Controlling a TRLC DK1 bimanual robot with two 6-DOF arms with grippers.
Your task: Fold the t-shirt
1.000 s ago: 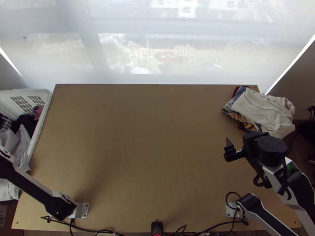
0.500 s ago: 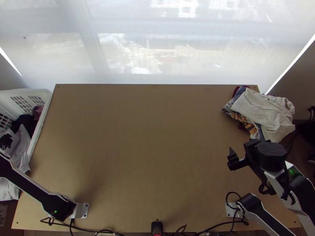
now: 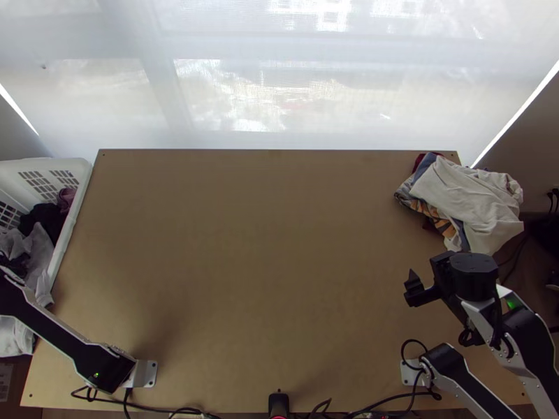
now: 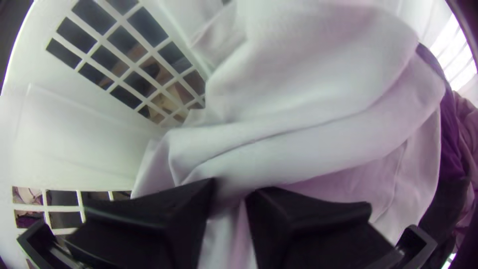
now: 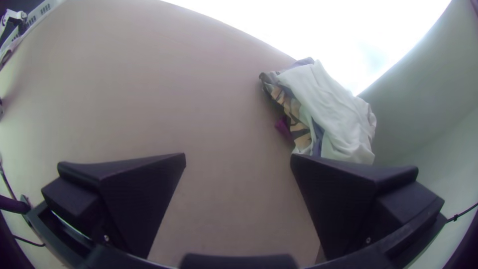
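Note:
Over the basket at the table's left, my left gripper (image 3: 14,264) shows as a dark shape beside white cloth (image 3: 40,251). In the left wrist view, the left gripper (image 4: 232,188) is shut on bunched white cloth (image 4: 298,134), whose folds rise beyond the fingers; its garment shape cannot be made out. My right gripper (image 3: 418,288) hangs above the table's right part, nearer the viewer than the clothes pile. Seen from its own wrist, the right gripper (image 5: 239,155) stands open, with bare tabletop between its fingers.
A white laundry basket (image 3: 81,202) stands along the left edge, holding dark and pink clothes too. At the far right corner, a loose pile (image 3: 475,199) with a cream garment on top overhangs the table (image 3: 244,265). Cables cross the near edge.
The right gripper has shifted slightly toward the near edge and a little right. At the basket, the left gripper has moved down, and the white cloth there has shifted.

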